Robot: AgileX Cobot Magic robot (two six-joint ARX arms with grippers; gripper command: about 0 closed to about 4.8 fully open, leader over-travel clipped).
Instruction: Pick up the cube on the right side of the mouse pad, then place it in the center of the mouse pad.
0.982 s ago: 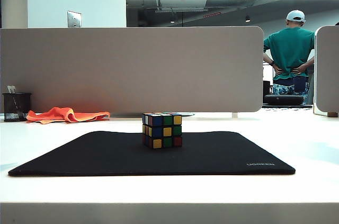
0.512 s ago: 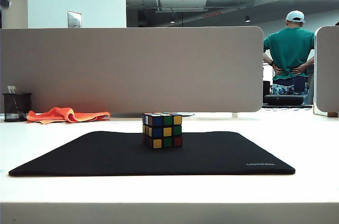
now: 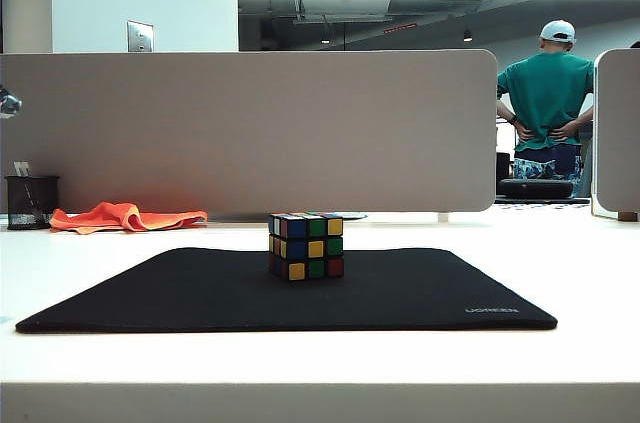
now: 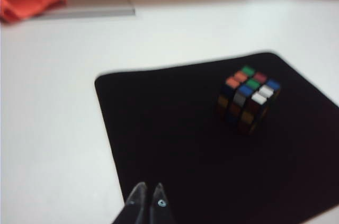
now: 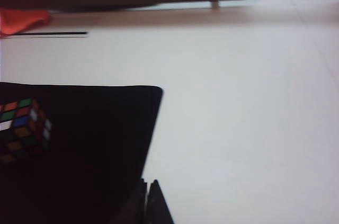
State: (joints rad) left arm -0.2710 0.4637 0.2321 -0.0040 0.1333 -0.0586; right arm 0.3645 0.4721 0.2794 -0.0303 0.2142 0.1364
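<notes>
The Rubik's cube (image 3: 306, 245) sits mid mouse pad (image 3: 180, 293); left gripper (image 4: 148, 201) and right gripper (image 5: 148, 195) fingers pinched together, empty, above the pad's near edges; a stray sweep could knock it off-centre.

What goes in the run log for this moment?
cube: centered on mouse pad | left gripper: shut, empty | right gripper: shut, empty
</notes>
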